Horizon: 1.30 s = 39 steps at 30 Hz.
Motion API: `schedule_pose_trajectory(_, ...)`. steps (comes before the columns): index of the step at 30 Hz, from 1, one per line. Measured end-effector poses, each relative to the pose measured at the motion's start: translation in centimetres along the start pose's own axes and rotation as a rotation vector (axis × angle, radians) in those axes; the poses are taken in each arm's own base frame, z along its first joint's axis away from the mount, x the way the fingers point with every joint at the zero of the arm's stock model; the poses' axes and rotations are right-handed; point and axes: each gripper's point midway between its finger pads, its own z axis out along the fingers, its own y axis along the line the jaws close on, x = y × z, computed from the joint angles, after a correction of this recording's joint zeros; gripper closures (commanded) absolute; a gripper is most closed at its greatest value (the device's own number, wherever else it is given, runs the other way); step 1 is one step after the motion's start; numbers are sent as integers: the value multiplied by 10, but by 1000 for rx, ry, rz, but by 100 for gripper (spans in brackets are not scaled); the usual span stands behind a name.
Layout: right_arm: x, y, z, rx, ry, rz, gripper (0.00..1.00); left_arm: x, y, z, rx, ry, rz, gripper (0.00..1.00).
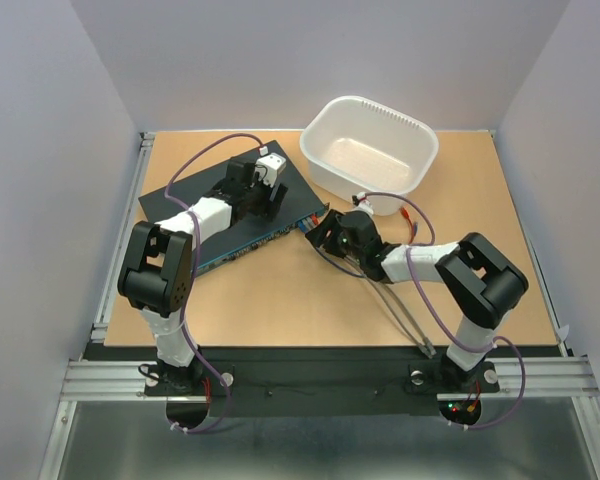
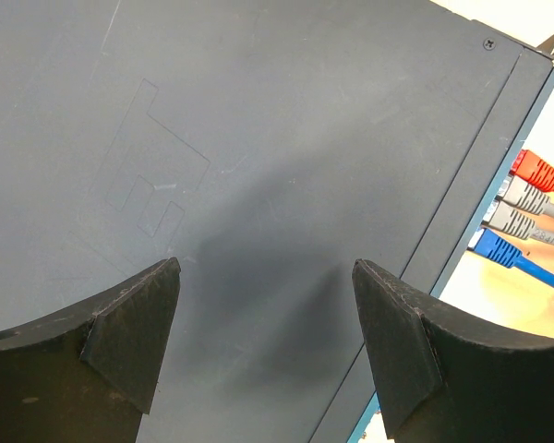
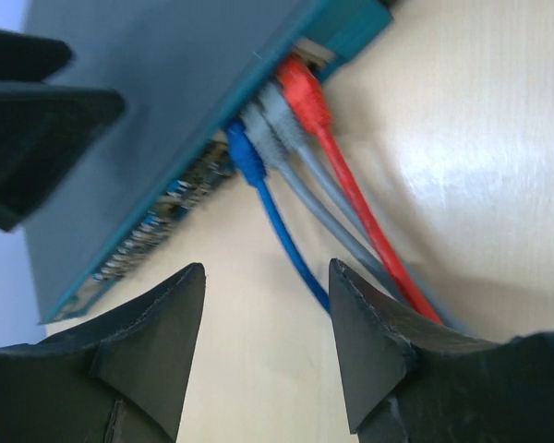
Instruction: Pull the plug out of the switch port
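My right end effector (image 3: 268, 269) is open, straddling the blue cable (image 3: 288, 242); my left end effector (image 2: 266, 268), open too, sits over the switch (image 2: 258, 138), at ten o'clock on the worktop (image 1: 280, 305). Closing askew could snag the grey plugs (image 3: 275, 125) at one o'clock. The blue plug (image 3: 245, 159) sits seated in the teal port edge.

switch (image 1: 298, 195) left on table (image 1: 280, 300) | tub (image 1: 318, 160) behind-right | plugs (image 3: 272, 129) in switch edge

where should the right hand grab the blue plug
Grip the blue plug by its stubby boot at the switch edge, not the thin cable. Bring the right hand in along the cable from the table side; a grey plug crowds one side, so pinching top and bottom probably fits best.
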Motion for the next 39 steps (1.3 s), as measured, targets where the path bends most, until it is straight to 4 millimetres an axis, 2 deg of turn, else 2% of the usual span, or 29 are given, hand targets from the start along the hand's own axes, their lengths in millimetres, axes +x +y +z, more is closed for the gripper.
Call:
schedule_pose_trajectory(4,-15,13,-6,-36,-39,0,40,-2,0,0,-1,-5,1,13)
schedule_pose_trajectory(7,-17,8,-3,-24,-39,1,42,-6,1,0,-2,-11,2,13)
schedule_pose_trajectory(14,-35,-1,21,6,-69,-8,44,-6,1,0,-2,-12,2,14)
schedule_pose_trajectory(20,-47,-2,26,5,-99,-14,45,-7,-2,0,2,-14,2,13)
schedule_pose_trajectory(23,-47,-7,32,1,-101,-10,47,-9,-3,0,6,-17,1,13)
schedule_pose_trajectory(28,-38,-29,44,37,-77,0,47,-10,-6,0,14,-19,0,13)
schedule_pose_trajectory(39,-49,-21,57,-37,-104,50,50,-8,-19,5,41,-11,14,13)
